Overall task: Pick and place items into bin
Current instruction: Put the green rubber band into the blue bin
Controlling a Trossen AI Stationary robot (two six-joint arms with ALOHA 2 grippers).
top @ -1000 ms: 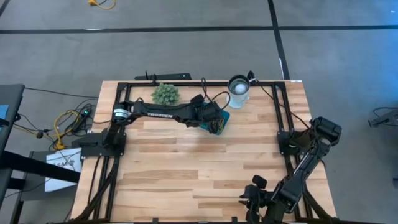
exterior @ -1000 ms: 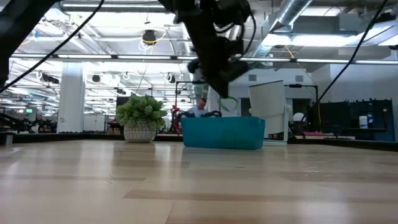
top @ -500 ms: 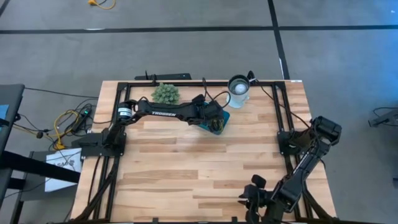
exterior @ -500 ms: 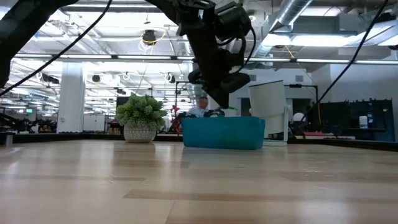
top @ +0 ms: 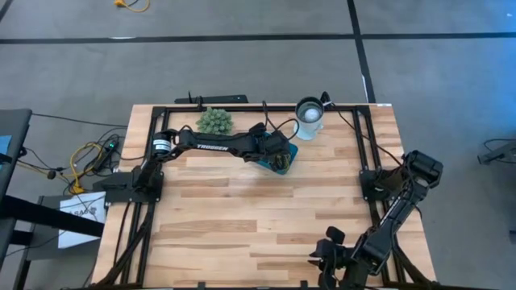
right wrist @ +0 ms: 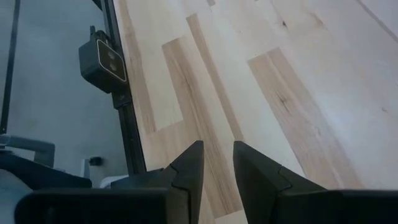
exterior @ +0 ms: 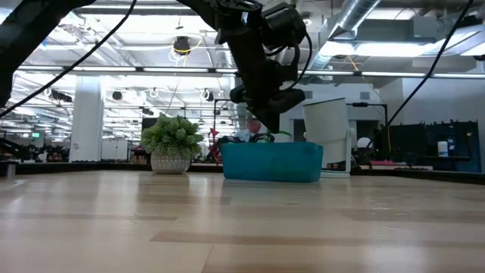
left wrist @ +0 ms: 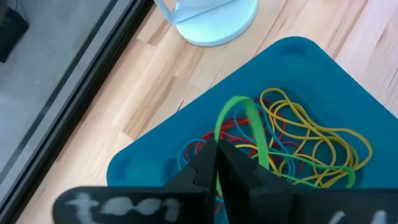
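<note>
The teal bin (top: 293, 151) (exterior: 273, 163) (left wrist: 298, 62) stands near the table's far edge. Mixed in it lie yellow (left wrist: 311, 137), red (left wrist: 202, 146) and blue rubber bands. My left gripper (top: 279, 160) (exterior: 265, 117) (left wrist: 217, 149) hovers just above the bin, shut on a green rubber band (left wrist: 239, 102) (exterior: 279, 135). My right gripper (top: 326, 251) (right wrist: 217, 155) waits at the table's near right edge; its fingers stand slightly open above bare wood. My left gripper pinches the green rubber band between its two fingers, at one end of the loop (left wrist: 217, 132), coming from above and pointing down into the bin. The rest of the loop (left wrist: 258, 140) droops slack from the fingers onto the pile of bands in the bin.
A spiky green plant (top: 214, 121) (exterior: 172, 140) stands to the left of the bin. A white cup (top: 310, 113) (exterior: 327, 136) (left wrist: 211, 15) stands just beyond the bin's right end. The black frame rail (right wrist: 124, 118) runs along the table's edge. Bare wood (top: 258, 217) covers the middle and near side.
My left gripper has come down toward the bin, still shut on the green band. The band, which hung clear above the bin's rim a second ago, now reaches down behind the rim. The last half second shows almost no movement.
</note>
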